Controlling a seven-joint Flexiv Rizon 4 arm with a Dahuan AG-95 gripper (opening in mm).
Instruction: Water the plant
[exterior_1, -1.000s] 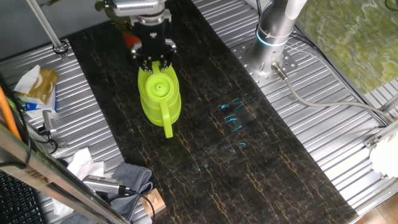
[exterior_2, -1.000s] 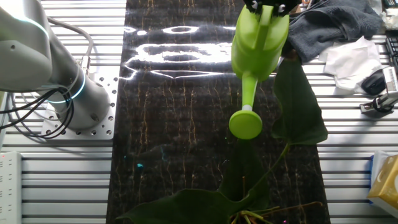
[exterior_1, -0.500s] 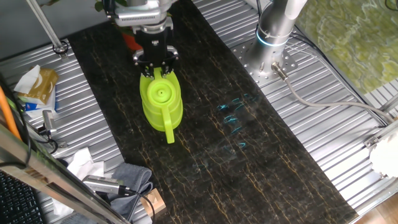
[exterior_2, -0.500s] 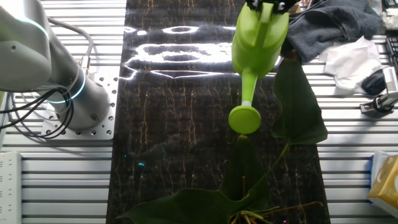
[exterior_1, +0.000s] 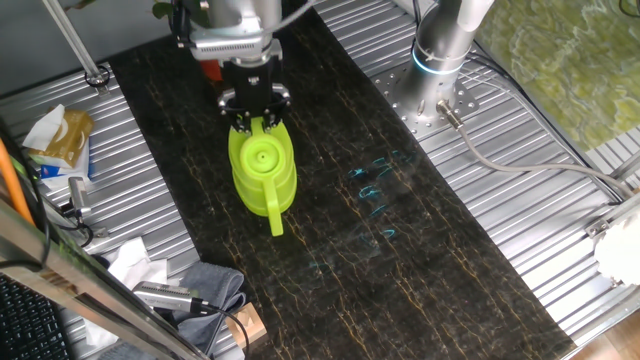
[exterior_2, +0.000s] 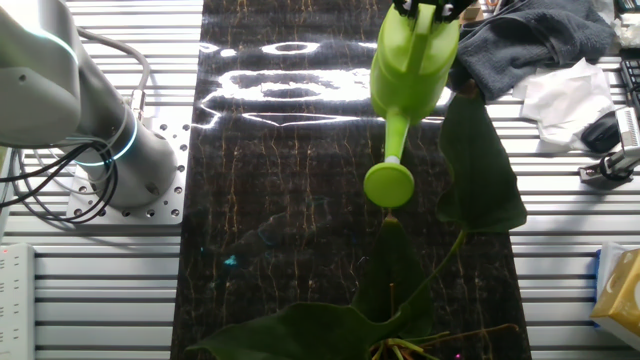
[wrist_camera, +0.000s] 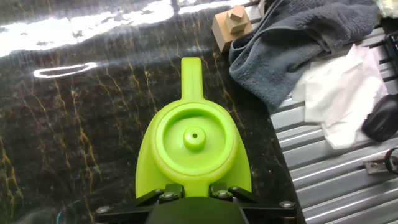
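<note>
My gripper (exterior_1: 253, 103) is shut on the handle of a lime-green watering can (exterior_1: 262, 172) and holds it above the black table, spout slanting down. In the hand view the can's round top (wrist_camera: 194, 144) fills the middle, my gripper (wrist_camera: 193, 194) clamped at its near edge. The plant shows as broad dark leaves (exterior_2: 481, 165) low in the other fixed view. The can's round spout head (exterior_2: 389, 185) hangs just beyond a leaf tip (exterior_2: 390, 262), apart from it. A sliver of the reddish-orange pot (exterior_1: 207, 67) peeks out behind my hand.
A grey cloth (wrist_camera: 292, 43), a wooden block (wrist_camera: 231, 25) and white tissue (wrist_camera: 339, 99) lie beyond the can at the table's edge. The arm's base (exterior_1: 440, 60) stands on the ribbed metal beside the black tabletop (exterior_1: 400, 260). A yellow box (exterior_1: 60, 138) lies at the left.
My gripper and the can have drifted a little away from the pot. In the other fixed view the spout head has moved slightly up and left, farther from the leaves.
</note>
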